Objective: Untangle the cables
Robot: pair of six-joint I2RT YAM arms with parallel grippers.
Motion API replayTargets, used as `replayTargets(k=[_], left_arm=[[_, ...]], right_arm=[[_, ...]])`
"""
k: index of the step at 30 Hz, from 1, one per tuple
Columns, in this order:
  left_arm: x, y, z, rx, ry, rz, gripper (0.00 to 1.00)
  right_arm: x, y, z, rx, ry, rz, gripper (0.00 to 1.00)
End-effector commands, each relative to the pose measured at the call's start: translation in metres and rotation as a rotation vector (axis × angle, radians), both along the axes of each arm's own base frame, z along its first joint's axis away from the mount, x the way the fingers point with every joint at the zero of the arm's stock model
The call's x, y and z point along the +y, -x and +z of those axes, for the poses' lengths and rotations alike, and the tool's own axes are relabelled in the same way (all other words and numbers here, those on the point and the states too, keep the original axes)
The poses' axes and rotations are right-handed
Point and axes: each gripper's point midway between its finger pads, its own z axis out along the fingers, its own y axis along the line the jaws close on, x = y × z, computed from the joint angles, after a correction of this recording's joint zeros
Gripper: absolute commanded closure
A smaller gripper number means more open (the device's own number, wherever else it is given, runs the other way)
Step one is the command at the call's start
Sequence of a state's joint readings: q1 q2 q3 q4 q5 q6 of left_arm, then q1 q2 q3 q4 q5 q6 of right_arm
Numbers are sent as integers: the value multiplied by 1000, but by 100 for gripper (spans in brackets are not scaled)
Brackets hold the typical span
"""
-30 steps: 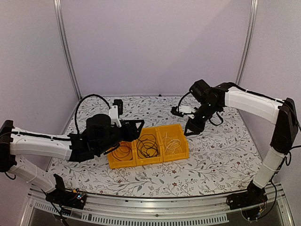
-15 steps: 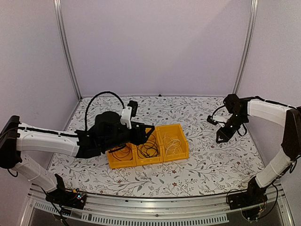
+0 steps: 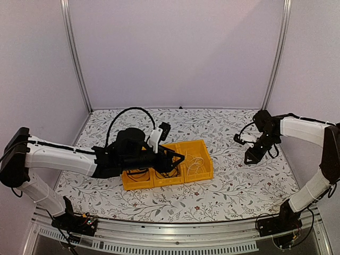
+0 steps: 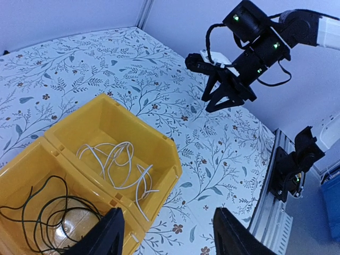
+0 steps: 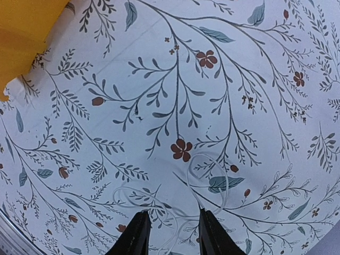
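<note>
The floral table (image 3: 239, 186) carried a yellow bin (image 3: 196, 178) near its middle. The left gripper (image 4: 169, 219) hung released and empty over the bin's right half. Far right, the right gripper (image 5: 174, 213) stood with its jaws parted over a loose white cable (image 5: 208, 155). A second white cable (image 4: 119, 164) lay in the right compartment and a dark cable (image 4: 45, 212) in the middle one.

No text, label, brand, number or sign can be read on anything here.

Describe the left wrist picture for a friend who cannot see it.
A yellow bin sits on a floral table, a loose white cable in one compartment and a dark cable in the next. The open left gripper frames the bottom edge; the right gripper hangs above the table beyond the bin.
</note>
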State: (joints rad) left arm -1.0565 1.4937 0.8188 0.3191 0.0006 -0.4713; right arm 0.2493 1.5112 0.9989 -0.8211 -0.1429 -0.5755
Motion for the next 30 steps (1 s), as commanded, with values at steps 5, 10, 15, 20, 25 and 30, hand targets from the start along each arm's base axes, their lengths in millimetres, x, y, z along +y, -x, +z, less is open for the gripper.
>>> replayTargets(k=[5, 10, 15, 20, 25, 30], left_arm=[[-5, 7, 9, -12, 5, -22, 41], [-3, 1, 10, -25, -1, 9, 40], [-10, -2, 10, -25, 1, 6, 40], [-17, -9, 13, -30, 14, 26, 39], [-21, -24, 17, -51, 50, 104, 35], [-44, -27, 36, -89, 125, 66, 34]], right_arm=[[6, 4, -25, 58, -4, 65, 65], [5, 11, -34, 75, -1, 100, 65], [8, 12, -43, 89, -13, 112, 67], [16, 2, -31, 68, -47, 112, 97], [43, -9, 43, -29, -214, 134, 100], [66, 6, 116, -100, -385, 205, 100]])
